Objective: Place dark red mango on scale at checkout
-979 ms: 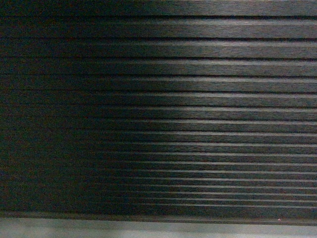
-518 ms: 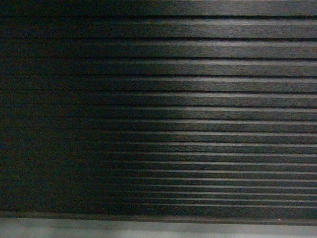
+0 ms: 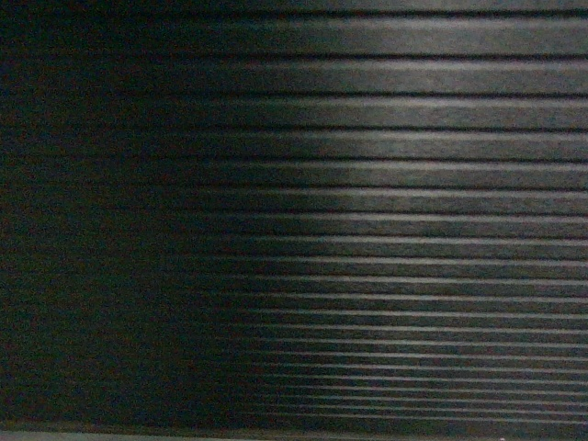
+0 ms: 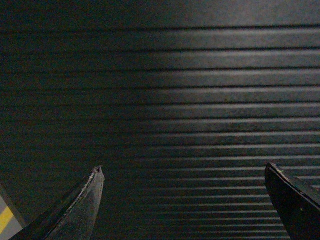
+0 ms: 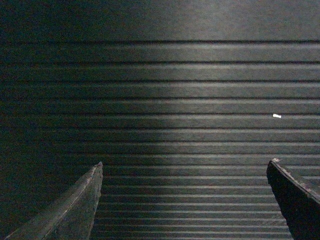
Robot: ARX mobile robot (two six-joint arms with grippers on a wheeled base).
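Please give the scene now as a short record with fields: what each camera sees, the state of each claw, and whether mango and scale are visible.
head view: ribbed front of the checkout only
left claw: open, empty, facing the slats
right claw: open, empty, facing the slats
mango: not in view
scale: not in view
floor: yellow stripe at lower left of left wrist view

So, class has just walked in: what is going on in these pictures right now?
Nothing is being handled. All three views face the checkout's ribbed front close up. The left end effector and right end effector are both open and empty, pointing at the slats. No mango or scale is in view.
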